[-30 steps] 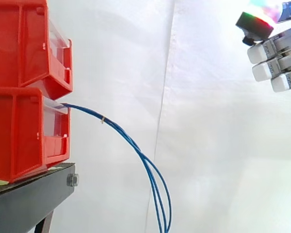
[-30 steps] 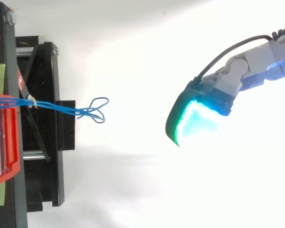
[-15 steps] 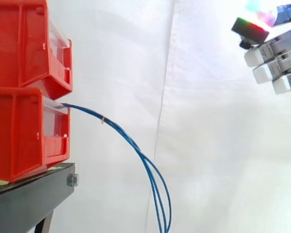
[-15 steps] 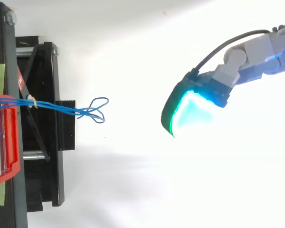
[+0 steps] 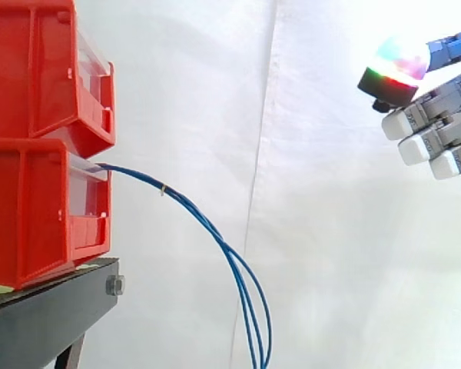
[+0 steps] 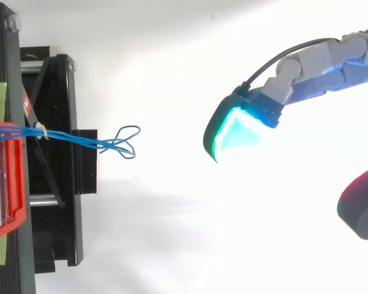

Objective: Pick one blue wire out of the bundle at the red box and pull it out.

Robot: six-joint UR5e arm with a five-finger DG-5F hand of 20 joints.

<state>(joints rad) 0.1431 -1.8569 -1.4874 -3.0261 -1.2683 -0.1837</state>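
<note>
Now we log the hand (image 5: 436,127), fingers relaxed and empty, edged leftward and lower than a second ago, well apart from the blue wires (image 6: 80,139) drooping from the lower red box (image 5: 31,207): approach only.

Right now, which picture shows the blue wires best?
The side view. There the wires run out of the lower red bin and curve down in a long arc. The top view shows them from above, as a short bunch ending in small loops.
</note>
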